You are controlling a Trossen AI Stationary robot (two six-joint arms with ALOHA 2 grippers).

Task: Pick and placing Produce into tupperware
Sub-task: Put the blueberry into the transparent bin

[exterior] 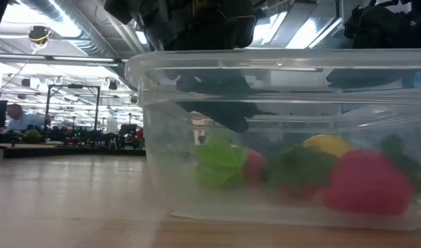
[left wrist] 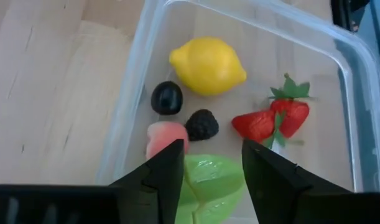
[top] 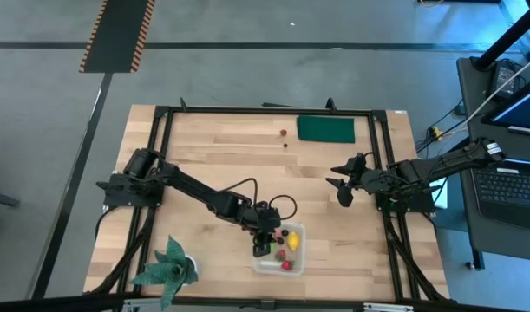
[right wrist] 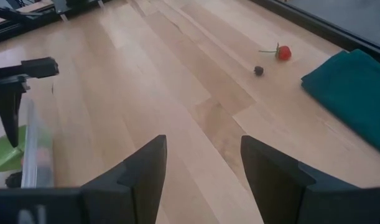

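Note:
The clear tupperware (top: 280,249) sits near the table's near edge. It holds a yellow lemon (left wrist: 208,65), two red strawberries (left wrist: 270,121), a pink piece (left wrist: 163,138), two dark berries (left wrist: 166,98) and a light green piece (left wrist: 209,185). My left gripper (left wrist: 211,168) is open and reaches down into the tupperware. Its fingers stand on either side of the green piece, which lies on the bottom. A small red berry (right wrist: 283,51) and a tiny dark one (right wrist: 259,70) lie on the far part of the table. My right gripper (top: 343,192) is open and hovers toward the table's right.
A dark green pad (top: 326,128) lies by the far edge, next to the two loose berries. A teal leafy plant (top: 167,269) stands at the near left corner. Bare wood (right wrist: 177,81) stretches between the tupperware and the pad. A black frame (top: 160,130) borders the table.

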